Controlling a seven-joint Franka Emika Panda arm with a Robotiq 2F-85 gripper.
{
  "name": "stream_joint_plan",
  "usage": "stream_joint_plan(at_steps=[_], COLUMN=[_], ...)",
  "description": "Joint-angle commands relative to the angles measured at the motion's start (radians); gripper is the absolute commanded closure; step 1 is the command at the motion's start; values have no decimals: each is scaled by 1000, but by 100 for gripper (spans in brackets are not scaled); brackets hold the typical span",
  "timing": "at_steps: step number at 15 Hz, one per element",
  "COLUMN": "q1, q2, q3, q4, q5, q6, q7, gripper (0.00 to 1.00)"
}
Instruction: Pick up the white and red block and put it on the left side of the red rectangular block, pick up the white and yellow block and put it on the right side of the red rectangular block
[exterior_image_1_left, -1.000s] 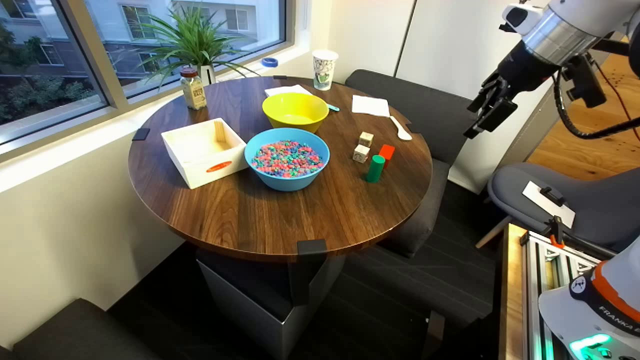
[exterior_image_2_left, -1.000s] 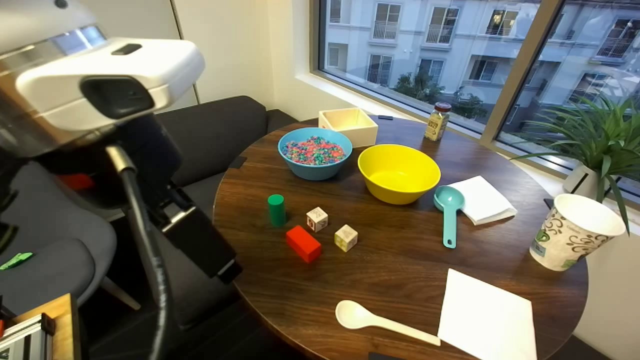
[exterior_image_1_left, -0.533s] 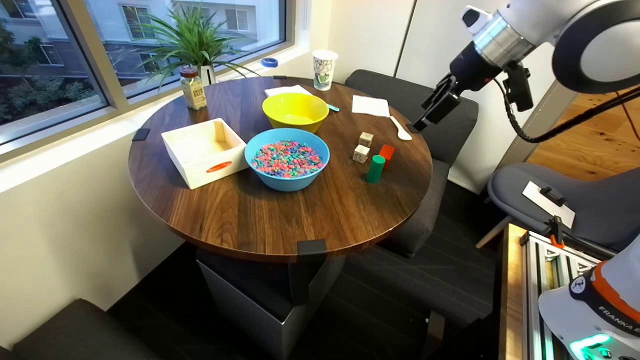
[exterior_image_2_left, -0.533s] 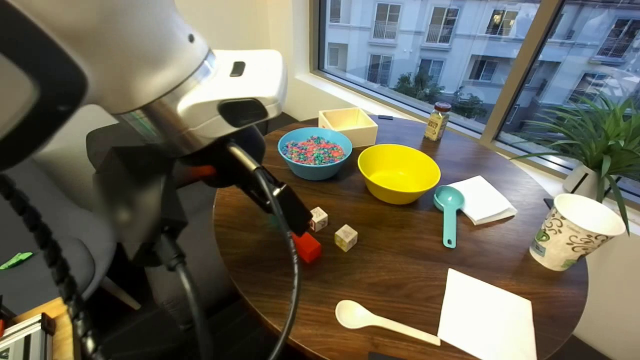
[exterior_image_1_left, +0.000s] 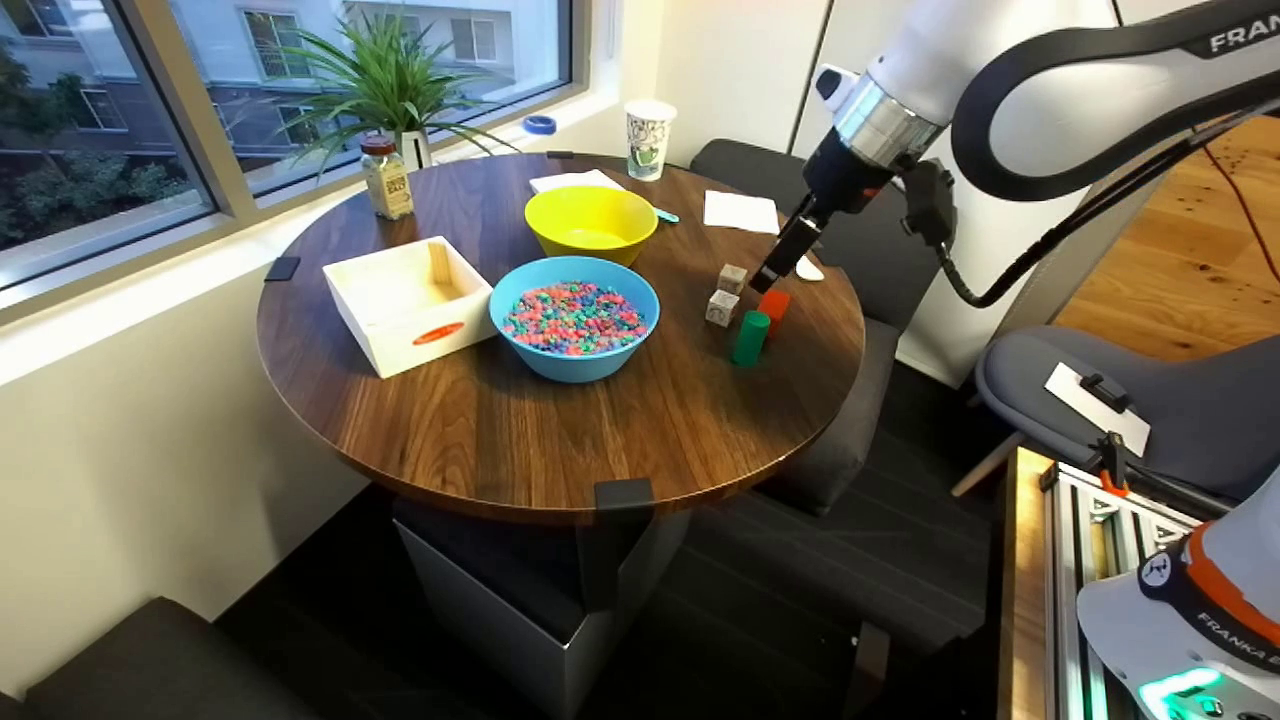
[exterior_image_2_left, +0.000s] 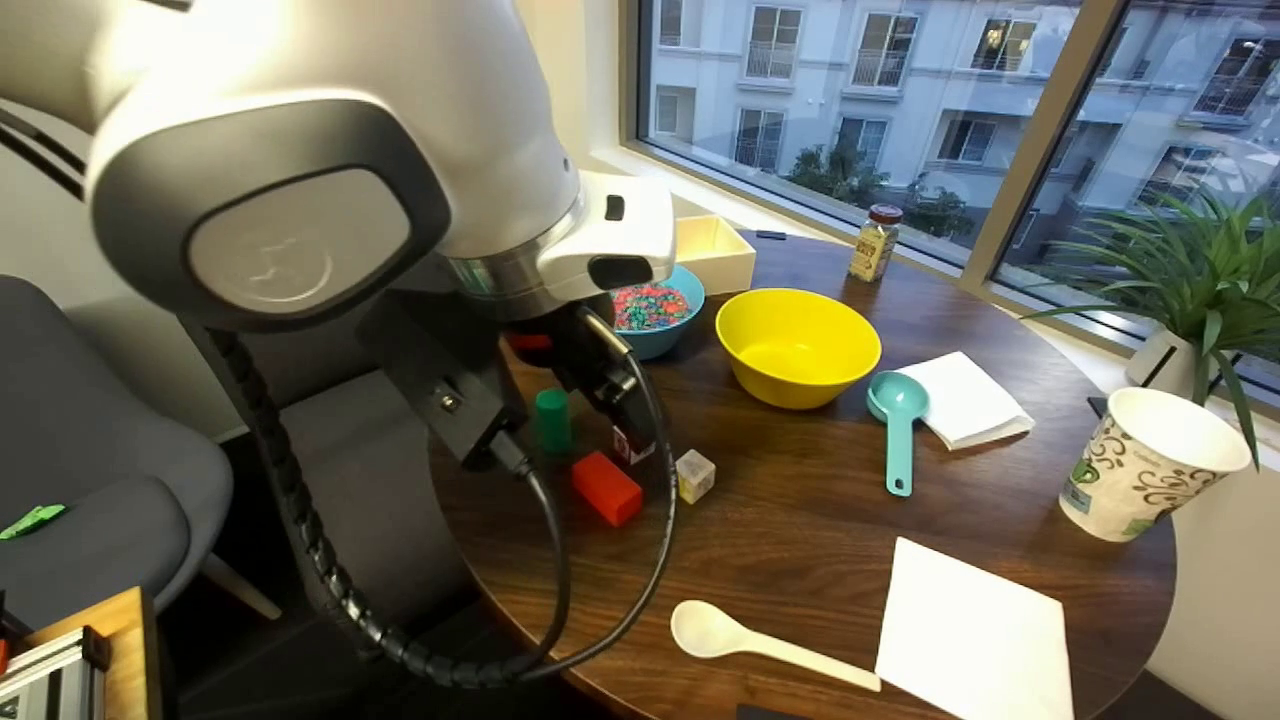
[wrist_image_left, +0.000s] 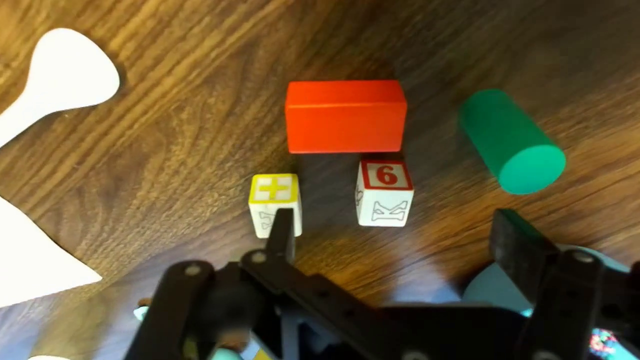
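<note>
The white and red block (wrist_image_left: 385, 195) lies in the middle of the wrist view, close below the red rectangular block (wrist_image_left: 346, 120). The white and yellow block (wrist_image_left: 272, 192) lies to its left, partly behind a finger. My gripper (wrist_image_left: 394, 220) is open and empty, its fingers spread either side of the white and red block in that view, still above the table. In an exterior view the fingertips (exterior_image_1_left: 766, 280) hang over the red rectangular block (exterior_image_1_left: 774, 310), beside both small blocks. In an exterior view the gripper (exterior_image_2_left: 640, 420) partly hides the white and red block (exterior_image_2_left: 630, 450).
A green cylinder (wrist_image_left: 512, 145) stands right of the red block in the wrist view. A blue bowl of beads (exterior_image_1_left: 572, 370), a yellow bowl (exterior_image_2_left: 800, 390), a wooden box (exterior_image_1_left: 400, 345), a white spoon (exterior_image_2_left: 705, 632) and white paper (exterior_image_2_left: 980, 640) are also on the table.
The arm has swung in from beside the table and come down over the blocks. The blocks and bowls have not moved.
</note>
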Motion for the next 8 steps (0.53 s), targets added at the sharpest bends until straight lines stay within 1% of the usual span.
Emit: stream_joint_plan(at_steps=[1, 7, 8], q1=[-7, -18, -20], q2=[109, 199, 208], q3=[29, 47, 49], q4=[92, 166, 177], q5=[22, 20, 20], q6=[-30, -70, -80], q7=[28, 43, 44], gripper=[0, 0, 5])
